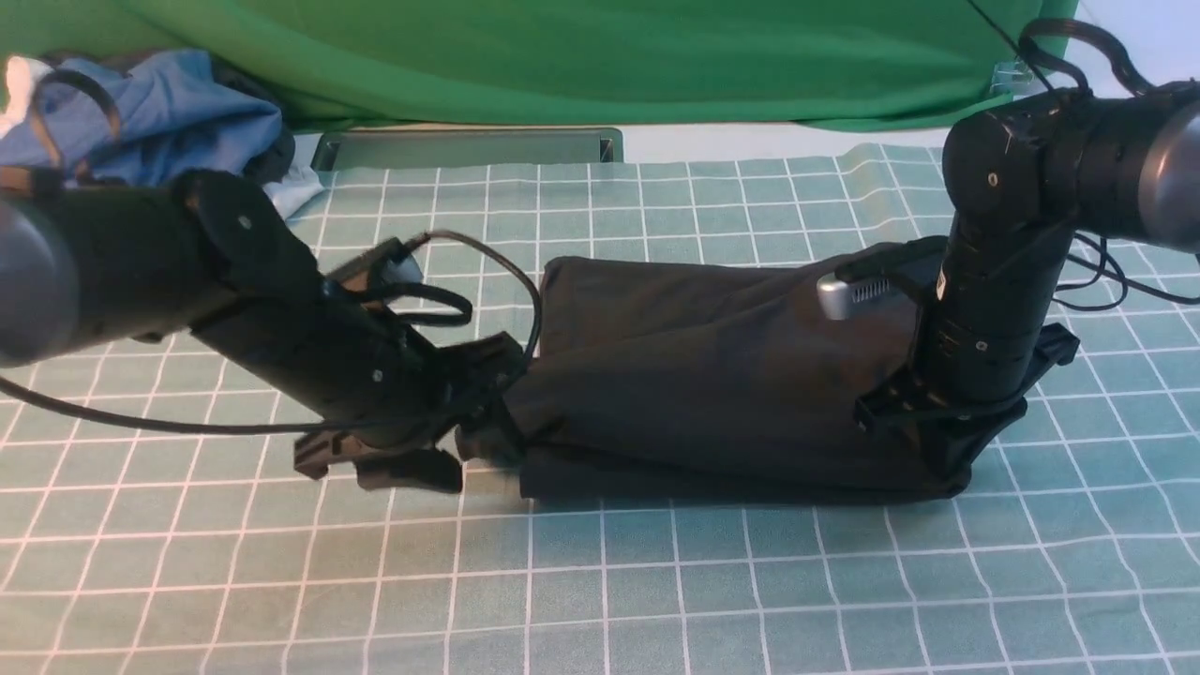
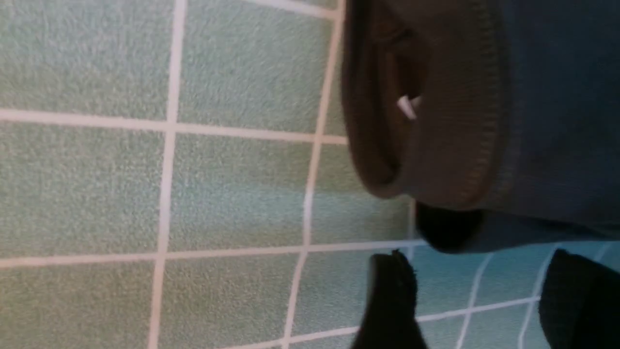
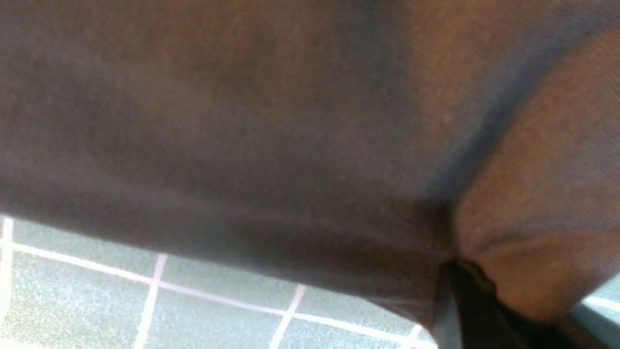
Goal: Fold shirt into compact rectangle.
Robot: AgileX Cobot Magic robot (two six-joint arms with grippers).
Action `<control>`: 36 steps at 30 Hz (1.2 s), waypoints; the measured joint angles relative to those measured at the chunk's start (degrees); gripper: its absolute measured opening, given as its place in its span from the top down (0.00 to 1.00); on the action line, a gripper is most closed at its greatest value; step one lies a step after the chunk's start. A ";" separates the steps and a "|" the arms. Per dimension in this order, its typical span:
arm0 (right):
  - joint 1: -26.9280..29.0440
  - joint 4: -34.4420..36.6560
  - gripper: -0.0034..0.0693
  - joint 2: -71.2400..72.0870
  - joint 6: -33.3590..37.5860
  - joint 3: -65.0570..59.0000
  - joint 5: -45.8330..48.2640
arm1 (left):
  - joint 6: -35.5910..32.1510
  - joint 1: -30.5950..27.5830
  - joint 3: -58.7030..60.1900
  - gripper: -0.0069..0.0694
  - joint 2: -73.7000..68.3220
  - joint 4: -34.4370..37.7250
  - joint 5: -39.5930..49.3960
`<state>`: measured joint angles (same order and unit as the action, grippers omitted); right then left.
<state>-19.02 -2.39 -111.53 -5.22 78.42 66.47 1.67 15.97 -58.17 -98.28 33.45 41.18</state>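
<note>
The black shirt (image 1: 712,375) lies folded in a long band across the checked mat. My left gripper (image 1: 473,441) sits low at the band's left end. In the left wrist view it (image 2: 484,300) is open, with bare mat between its fingers (image 2: 392,300), just short of the ribbed collar (image 2: 450,145) and a bit of white neck label (image 2: 406,106). My right gripper (image 1: 947,450) stands upright at the band's right end, shut on a pinch of shirt fabric (image 3: 242,121) that bunches round one finger (image 3: 457,300). The mountain print is hidden.
A heap of blue and white garments (image 1: 159,112) lies at the back left. The green backdrop cloth (image 1: 562,56) hangs behind a grey metal rail (image 1: 469,148). The teal checked mat (image 1: 656,581) stretches toward the front. A black cable (image 1: 511,272) loops over my left wrist.
</note>
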 joint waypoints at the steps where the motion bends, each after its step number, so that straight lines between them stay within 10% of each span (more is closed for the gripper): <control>1: 0.00 0.01 0.84 0.00 0.00 0.00 0.01 | -0.07 0.24 0.04 0.34 -0.38 0.22 -0.05; 17: 0.00 0.01 0.84 0.00 -0.35 -0.05 -0.93 | -2.38 7.44 0.04 0.34 -4.71 -0.08 -11.01; 26: 0.00 0.21 0.84 0.00 -0.58 -0.05 -0.42 | -6.69 7.44 0.04 0.82 -5.19 0.65 -12.05; 36: 0.00 0.50 0.84 2.11 -0.39 -1.55 2.04 | -7.57 7.44 0.04 0.88 -5.19 1.15 -4.84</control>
<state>-19.02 -1.89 -109.42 -5.61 76.87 68.51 -5.90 23.41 -58.14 -103.47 34.60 36.34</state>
